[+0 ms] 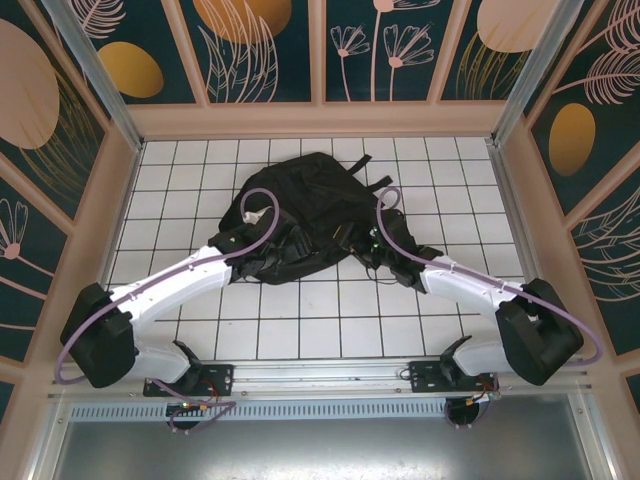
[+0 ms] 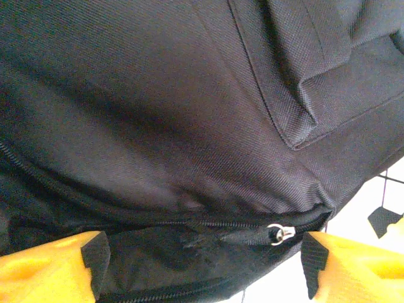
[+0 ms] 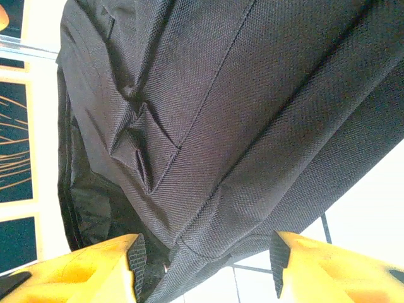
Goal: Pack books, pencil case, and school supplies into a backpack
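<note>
White gridded table (image 1: 300, 320) inside teal walls (image 1: 260, 50) (leafy, orange-spotted panels).

This is looking like a robot test cell in a lab: a white jointed left arm (image 1: 170, 285) and its twin right arm (image 1: 460, 280) are sitting bolted to a metal rail (image 1: 320, 375) at the near edge of a white grid-lined table (image 1: 300, 330). Silver aluminium posts (image 1: 95, 70) and dark teal wall panels (image 1: 265, 45) printed with gold discs and pale plants are boxing the table in.

White tiled table (image 1: 300, 330), floral walls (image 1: 262, 45)
</note>
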Motion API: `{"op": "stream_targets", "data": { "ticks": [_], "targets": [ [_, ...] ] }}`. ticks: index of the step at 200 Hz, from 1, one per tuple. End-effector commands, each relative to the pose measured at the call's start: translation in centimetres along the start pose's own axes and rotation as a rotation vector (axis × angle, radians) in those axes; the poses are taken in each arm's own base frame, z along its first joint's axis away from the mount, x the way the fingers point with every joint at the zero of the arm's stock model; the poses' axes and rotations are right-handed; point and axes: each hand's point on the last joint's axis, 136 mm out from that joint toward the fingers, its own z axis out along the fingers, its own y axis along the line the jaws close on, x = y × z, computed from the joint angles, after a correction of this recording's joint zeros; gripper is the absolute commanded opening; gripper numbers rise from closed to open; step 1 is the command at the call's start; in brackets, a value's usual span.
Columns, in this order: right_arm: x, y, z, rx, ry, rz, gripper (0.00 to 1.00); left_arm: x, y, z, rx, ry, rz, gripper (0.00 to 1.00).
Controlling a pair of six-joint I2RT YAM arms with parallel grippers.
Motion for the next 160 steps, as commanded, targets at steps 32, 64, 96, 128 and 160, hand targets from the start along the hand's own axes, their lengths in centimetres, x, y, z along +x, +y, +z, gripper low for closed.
{"op": "stream_targets", "data": {
  "ticks": [32, 64, 96, 128, 160],
  "targets": [
    [0.1, 0.5, 0.2, 0.0, -0.003, -0.018, 0.57, -0.1, -2.8, 2.7, 0.012, 0.053, 0.046, 0.79],
    [0.0, 0.2, 0.1, 0.014, -0.011, -0.024, 0.57, 2.3, -1.4, 4.7, -0.024, 0.145, 0.028, 0.76],
    [0.0, 0.3, 0.4, 0.016, -0.007, -0.029, 0.57, 4.1, -0.2, 5.8, -0.038, 0.199, -0.001, 0.73],
    [0.4, 0.6, 1.0, 0.001, 0.014, -0.027, 0.56, 4.2, -0.1, 6.7, -0.038, 0.195, -0.003, 0.56],
    [0.9, 0.8, 1.1, -0.005, 0.023, -0.053, 0.54, 2.7, -1.4, 6.8, -0.025, 0.144, 0.018, 0.17]
  ]
}}
